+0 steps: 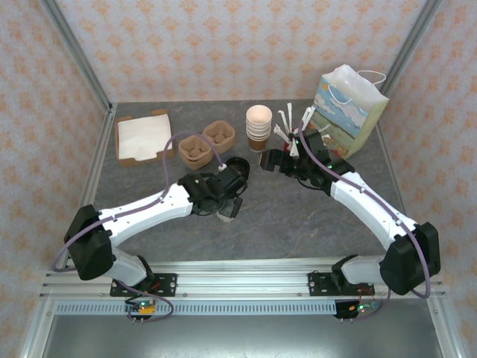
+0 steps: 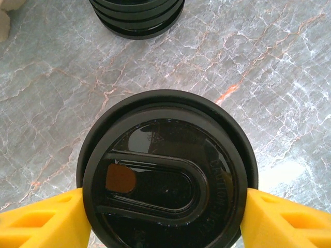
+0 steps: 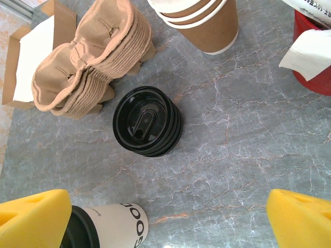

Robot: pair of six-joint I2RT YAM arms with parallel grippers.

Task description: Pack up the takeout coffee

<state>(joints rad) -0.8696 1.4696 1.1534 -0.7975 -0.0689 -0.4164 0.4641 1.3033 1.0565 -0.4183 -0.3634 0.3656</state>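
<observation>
The takeout coffee [image 2: 168, 175] stands on the grey table, its round black lid with a brown sip hole facing my left wrist camera. My left gripper [image 2: 166, 222] is opening around it, one yellow finger at each side of the lid. In the top view the left gripper [image 1: 227, 203] covers the cup. From the right wrist the coffee [image 3: 116, 225] shows a pale wall with black letters under the black lid, just beside the left finger. My right gripper [image 3: 168, 222] is open with bare table between its fingers, and it hovers at the right gripper [image 1: 270, 160] spot near the lids.
A stack of black lids [image 3: 147, 121] lies just beyond the coffee. Behind it are pulp cup carriers [image 3: 88, 62], a napkin box [image 1: 141, 138], stacked lidless cups [image 1: 258, 125], a red cup of stirrers [image 3: 315, 57] and a gift bag [image 1: 352, 112] at the back right.
</observation>
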